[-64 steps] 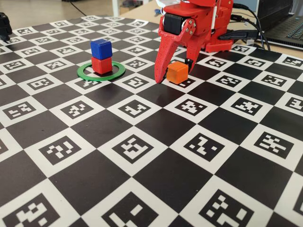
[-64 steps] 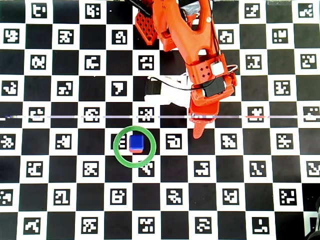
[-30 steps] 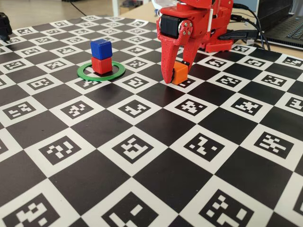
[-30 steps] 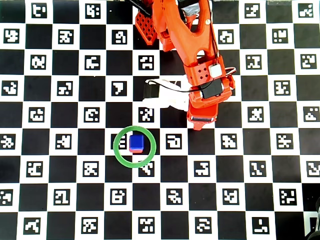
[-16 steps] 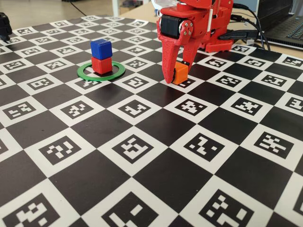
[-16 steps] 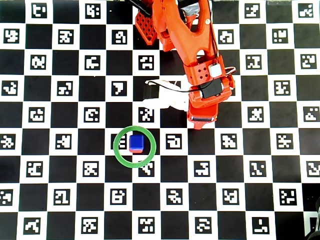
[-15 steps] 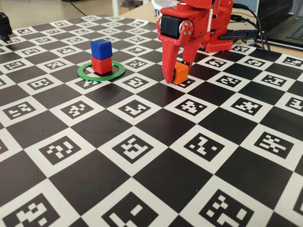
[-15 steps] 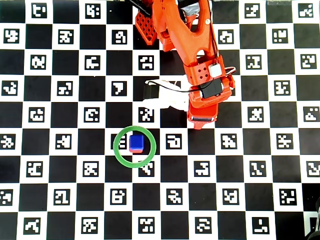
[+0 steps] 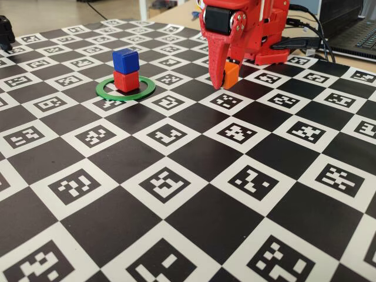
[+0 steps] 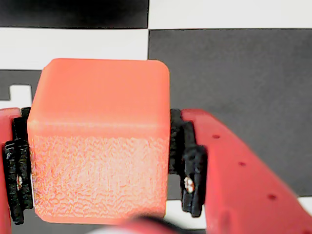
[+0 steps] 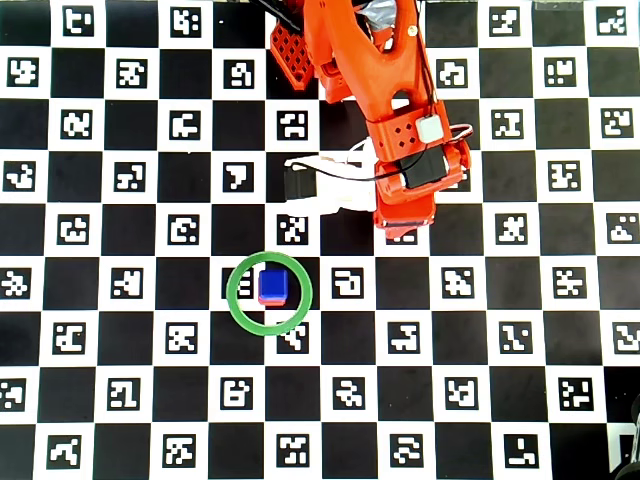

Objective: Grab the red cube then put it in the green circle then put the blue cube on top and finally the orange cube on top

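The red cube (image 9: pixel 126 80) sits inside the green circle (image 9: pixel 106 93) with the blue cube (image 9: pixel 126 60) stacked squarely on top of it. My gripper (image 9: pixel 226 82) is shut on the orange cube (image 9: pixel 231 74), low over the mat, about three squares right of the stack in the fixed view. In the wrist view the orange cube (image 10: pixel 100 146) fills the gap between the black pads (image 10: pixel 191 168) of my gripper (image 10: pixel 102 170). From overhead the blue cube (image 11: pixel 272 286) covers the red one inside the green circle (image 11: pixel 230 292). The arm hides the orange cube there.
The red arm base (image 9: pixel 264 50) stands just behind the gripper. A laptop (image 9: pixel 358 35) and cables lie at the back right, off the checkered marker mat (image 9: pixel 176 176). A black object (image 9: pixel 4 32) stands at the far left edge.
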`<state>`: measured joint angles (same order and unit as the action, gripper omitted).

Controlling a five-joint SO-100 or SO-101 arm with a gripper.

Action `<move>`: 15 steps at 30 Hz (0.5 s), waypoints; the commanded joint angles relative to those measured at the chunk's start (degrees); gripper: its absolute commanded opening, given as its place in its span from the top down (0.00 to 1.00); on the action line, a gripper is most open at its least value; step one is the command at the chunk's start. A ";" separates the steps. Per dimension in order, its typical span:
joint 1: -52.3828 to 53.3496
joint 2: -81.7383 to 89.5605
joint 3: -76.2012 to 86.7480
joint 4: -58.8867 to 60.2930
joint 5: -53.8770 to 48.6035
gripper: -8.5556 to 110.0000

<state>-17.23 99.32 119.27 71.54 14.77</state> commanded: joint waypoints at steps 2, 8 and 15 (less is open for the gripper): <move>2.46 5.27 -8.17 4.22 -2.20 0.80; 7.73 6.15 -15.64 9.32 -6.50 0.81; 13.27 5.98 -23.55 14.33 -11.78 0.82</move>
<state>-6.24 100.90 103.18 83.67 5.19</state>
